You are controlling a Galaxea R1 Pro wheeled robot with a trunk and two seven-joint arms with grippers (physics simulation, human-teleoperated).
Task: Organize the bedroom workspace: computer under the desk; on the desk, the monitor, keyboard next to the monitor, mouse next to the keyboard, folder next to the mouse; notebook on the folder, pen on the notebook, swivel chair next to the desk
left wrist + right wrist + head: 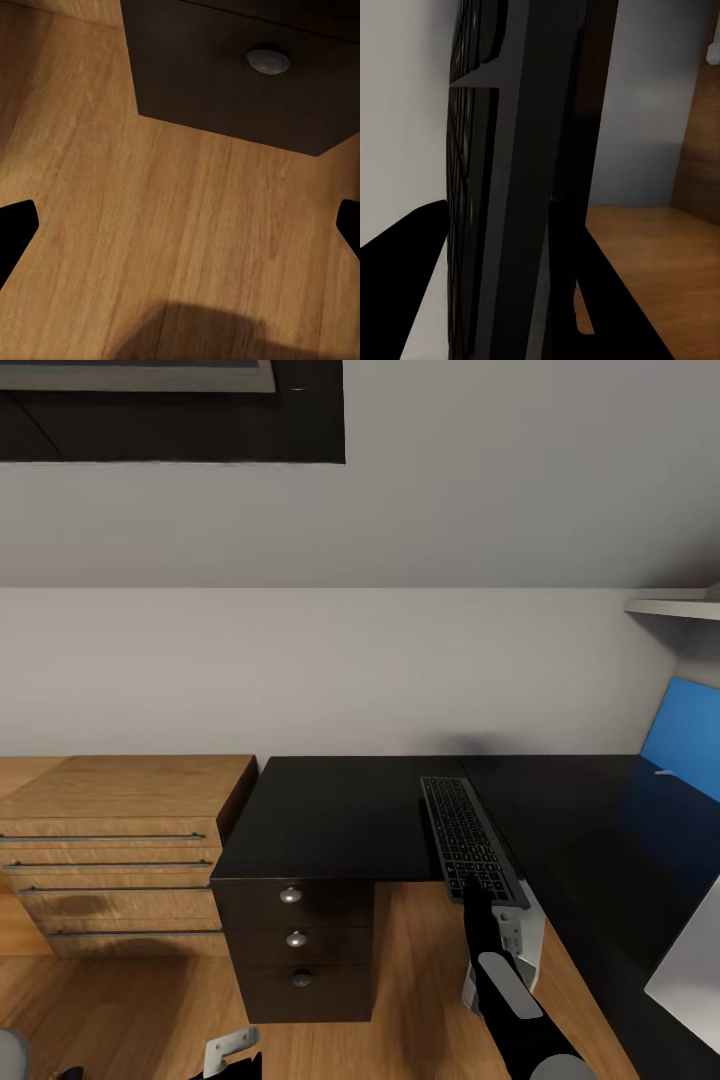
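Black desk (340,815), keyboard (465,835) on it — right gripper (480,895) clamping its near end

One slim keyboard with dark grey keys (470,842) lies at about five o'clock on one long black-topped desk (340,815). At six o'clock stands one dark brown drawer pedestal (295,950) with three round silvery knobs (291,895). At eight o'clock sits one light wooden drawer chest (115,855) showing four drawer fronts. At three o'clock, one bright blue panel (685,738); above it, one white shelf (675,604).
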